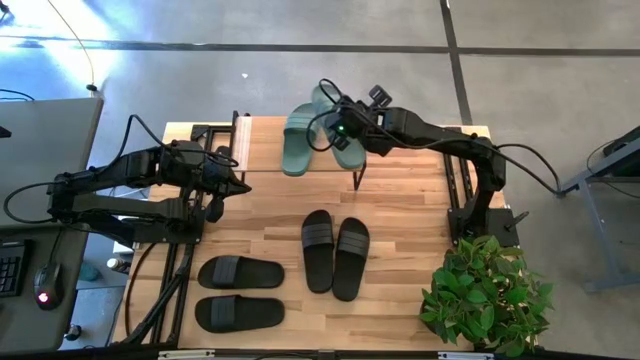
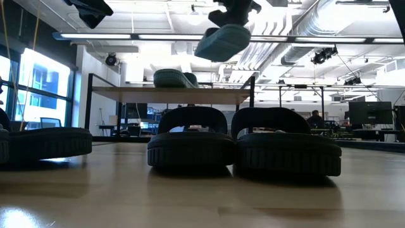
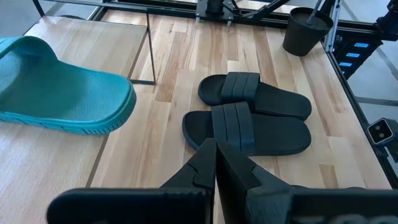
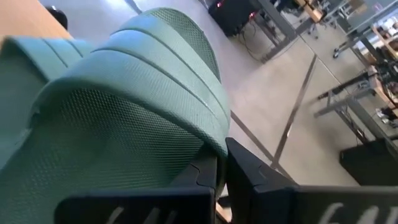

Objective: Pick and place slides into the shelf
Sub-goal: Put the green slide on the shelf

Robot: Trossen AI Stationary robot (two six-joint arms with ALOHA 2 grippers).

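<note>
The shelf (image 1: 265, 135) stands at the table's far middle. One sage-green slide (image 1: 298, 140) lies flat on its top board, also in the low view (image 2: 172, 78). My right gripper (image 1: 345, 130) is shut on a second green slide (image 1: 325, 103), which hangs above the shelf's right end (image 2: 221, 41). Two black slides (image 1: 335, 252) lie side by side on the table's middle, and two more (image 1: 240, 290) at the near left. My left gripper (image 3: 216, 168) is shut on nothing, above the table's left part (image 1: 240, 187). My right gripper pinches the green slide's wide strap at its edge (image 4: 214, 146) between the two fingers (image 4: 249, 177). The fingers come slanting down from the table's right side. The slide is lifted clear above the shelf's top board and hangs tilted (image 2: 221, 41).
A potted plant (image 1: 485, 295) stands at the table's near right corner, its black pot showing in the left wrist view (image 3: 306, 28). Bare wood (image 1: 400, 200) lies between the shelf and the black slides. The shelf's thin black legs (image 2: 253, 104) stand on the table.
</note>
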